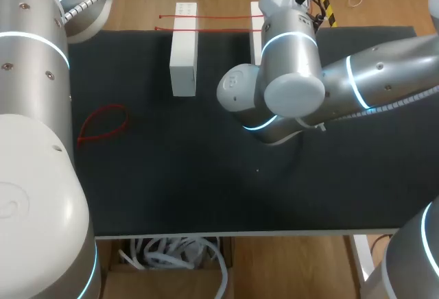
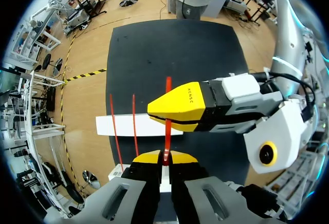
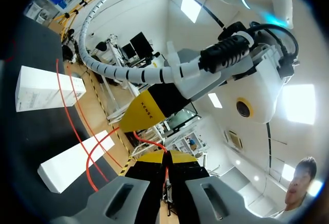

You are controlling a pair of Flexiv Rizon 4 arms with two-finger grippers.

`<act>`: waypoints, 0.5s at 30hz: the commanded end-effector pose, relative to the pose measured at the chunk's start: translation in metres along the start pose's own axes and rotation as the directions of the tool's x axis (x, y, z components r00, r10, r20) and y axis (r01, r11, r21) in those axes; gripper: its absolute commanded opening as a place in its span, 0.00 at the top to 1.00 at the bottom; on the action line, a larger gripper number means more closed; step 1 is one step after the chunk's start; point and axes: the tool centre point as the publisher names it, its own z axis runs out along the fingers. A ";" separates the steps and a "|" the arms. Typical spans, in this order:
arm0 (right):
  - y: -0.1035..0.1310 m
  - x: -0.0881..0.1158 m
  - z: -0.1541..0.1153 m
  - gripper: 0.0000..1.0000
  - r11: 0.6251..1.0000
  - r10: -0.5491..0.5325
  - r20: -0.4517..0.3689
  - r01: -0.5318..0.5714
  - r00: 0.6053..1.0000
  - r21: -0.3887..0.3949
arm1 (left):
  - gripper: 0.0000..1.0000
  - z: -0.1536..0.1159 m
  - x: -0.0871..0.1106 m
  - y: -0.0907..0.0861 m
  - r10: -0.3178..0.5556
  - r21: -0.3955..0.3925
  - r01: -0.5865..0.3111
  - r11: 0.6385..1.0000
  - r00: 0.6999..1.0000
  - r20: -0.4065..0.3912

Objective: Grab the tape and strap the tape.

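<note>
Standing over the far middle of the black mat [image 1: 206, 189], the right arm [image 1: 384, 83], entering from the right side, hid part of the second white block [image 1: 255, 35]. The first white block [image 1: 183, 52] stood uncovered beside it, near the mat's far edge. Two taut red strands [image 1: 219, 18] ran side by side from one block to the other. A separate red loop [image 1: 103, 124] lay flat on the mat toward the left, well apart from the blocks and close to the left arm [image 1: 34, 107]. From the head view neither set of fingertips could be seen. In the left wrist view the left gripper [image 2: 164, 158] was clenched, its yellow tips pressed together on the red tape [image 2: 167, 141]. The tape rose straight from between them and passed the tips of the right gripper [image 2: 163, 117], which hung just ahead, over a white block. In the right wrist view the right gripper was likewise clenched on a strand of red tape, which left its tips and curved away in a bow toward the blocks. The left gripper's yellow tip sat just ahead of it. Whether both claws gripped one and the same piece could not be determined. The two grippers were close together above the blocks, tips nearly meeting.
</note>
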 end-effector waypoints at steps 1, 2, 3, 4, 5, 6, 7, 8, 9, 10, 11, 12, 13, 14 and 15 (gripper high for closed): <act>0.003 -0.002 0.000 1.00 1.000 -0.001 -0.007 0.001 1.000 0.005 | 1.00 0.000 0.000 -0.001 0.000 -0.002 0.000 1.000 1.000 -0.002; 0.003 -0.001 0.000 1.00 1.000 -0.001 -0.007 0.001 1.000 0.005 | 1.00 0.000 0.000 -0.001 0.000 -0.002 0.000 1.000 1.000 -0.002; 0.004 -0.001 0.000 1.00 1.000 -0.001 -0.007 0.001 1.000 0.005 | 1.00 0.000 0.000 -0.001 0.000 -0.002 0.000 1.000 1.000 -0.002; 0.005 0.000 0.001 1.00 1.000 -0.001 -0.007 0.001 1.000 0.004 | 1.00 0.000 0.000 -0.001 0.000 -0.002 0.000 1.000 1.000 -0.002; 0.005 0.000 0.001 1.00 1.000 -0.002 -0.007 0.002 1.000 0.003 | 1.00 0.000 0.000 -0.001 0.000 -0.002 0.000 1.000 1.000 -0.002; 0.006 0.000 0.001 1.00 1.000 -0.002 -0.007 0.002 1.000 0.002 | 1.00 0.000 0.000 -0.001 0.000 -0.002 0.000 1.000 1.000 -0.002; 0.006 0.000 0.001 1.00 1.000 -0.002 -0.007 0.002 1.000 0.001 | 1.00 0.000 0.000 -0.001 0.000 -0.002 0.000 1.000 1.000 -0.002; 0.007 0.001 0.001 1.00 1.000 -0.002 -0.007 0.002 1.000 0.000 | 1.00 0.000 0.000 -0.001 0.000 -0.002 0.000 1.000 1.000 -0.002; 0.007 0.001 0.001 1.00 1.000 -0.002 -0.007 0.002 1.000 0.000 | 1.00 0.000 0.000 -0.001 0.000 -0.002 0.000 1.000 1.000 -0.002; 0.008 0.001 0.001 1.00 1.000 -0.002 -0.008 0.002 1.000 -0.001 | 1.00 0.000 0.000 -0.001 0.000 -0.002 0.000 1.000 1.000 -0.002; 0.008 0.001 0.001 1.00 1.000 -0.002 -0.008 0.002 1.000 -0.002 | 1.00 0.000 0.000 -0.001 0.000 -0.002 0.000 1.000 1.000 -0.002; 0.009 0.001 0.001 1.00 1.000 -0.001 -0.009 0.001 1.000 -0.004 | 1.00 0.000 0.000 -0.001 0.000 -0.002 0.000 1.000 1.000 -0.002; 0.009 0.002 0.001 1.00 1.000 -0.001 -0.009 0.001 1.000 -0.005 | 1.00 0.000 0.000 -0.001 0.000 -0.002 0.000 1.000 1.000 -0.002; 0.009 0.002 0.001 1.00 1.000 -0.001 -0.010 0.001 1.000 -0.006 | 1.00 0.000 0.000 -0.001 0.000 -0.002 0.000 1.000 1.000 -0.002; 0.009 0.002 0.001 1.00 1.000 0.000 -0.011 0.000 1.000 -0.007 | 1.00 0.000 0.000 -0.001 0.000 -0.002 0.000 1.000 1.000 -0.002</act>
